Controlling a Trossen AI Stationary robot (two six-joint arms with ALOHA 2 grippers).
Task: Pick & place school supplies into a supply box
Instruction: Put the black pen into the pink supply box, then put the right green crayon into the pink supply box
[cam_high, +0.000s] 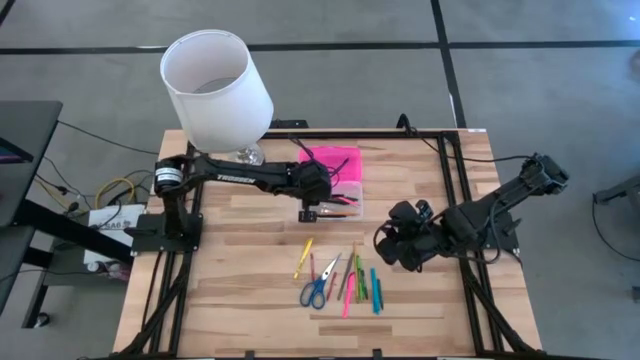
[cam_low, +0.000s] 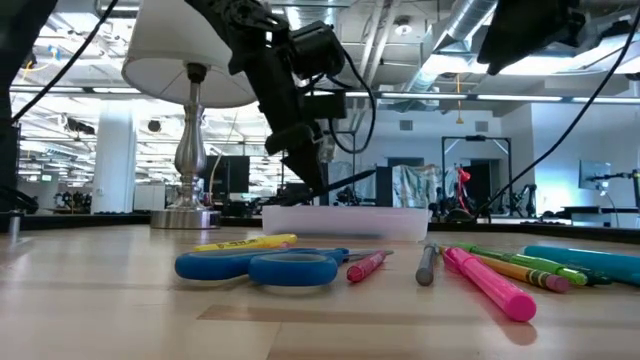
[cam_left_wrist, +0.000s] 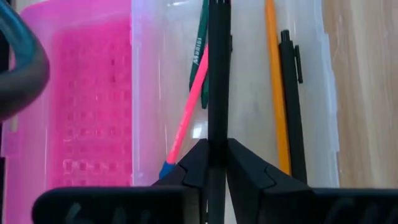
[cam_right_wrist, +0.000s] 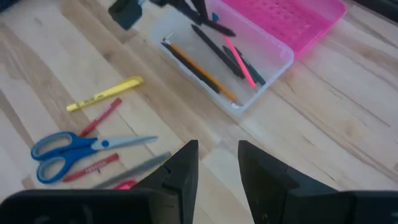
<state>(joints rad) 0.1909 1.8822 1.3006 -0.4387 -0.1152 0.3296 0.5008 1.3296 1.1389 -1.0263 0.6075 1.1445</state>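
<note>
The supply box lies open at the table's far middle, its pink lid (cam_high: 335, 163) (cam_left_wrist: 81, 93) folded out beside its clear base (cam_high: 345, 200) (cam_left_wrist: 155, 93) (cam_low: 345, 220). Inside the base lie a green pen, a pink pencil (cam_left_wrist: 189, 93), an orange pencil (cam_left_wrist: 277, 93) and a black pen (cam_left_wrist: 292, 106). My left gripper (cam_high: 308, 205) (cam_left_wrist: 217, 146) (cam_low: 300, 150) hovers over the base, shut on another black pen (cam_left_wrist: 217, 62). Loose supplies lie on the near middle of the table: blue scissors (cam_high: 315, 290) (cam_right_wrist: 62, 152), a yellow marker (cam_high: 303, 258) and several pens (cam_high: 355, 280). My right gripper (cam_high: 395, 245) (cam_right_wrist: 217, 155) is open above bare wood to their right. My left gripper pinches the black pen's shaft (cam_left_wrist: 217, 134) between its two fingers. The pen runs across the fingers and sticks out past them over the clear base. The fingers slant down from above. In the low view the pen (cam_low: 312, 180) tilts down toward the base; whether its tip touches, I cannot tell.
A white lampshade on a metal stand (cam_high: 215, 85) (cam_low: 190, 120) stands at the table's far left, close behind my left arm. Black frame rails run along the table's edges (cam_high: 455, 200). Bare wood lies left of the loose supplies and along the near edge.
</note>
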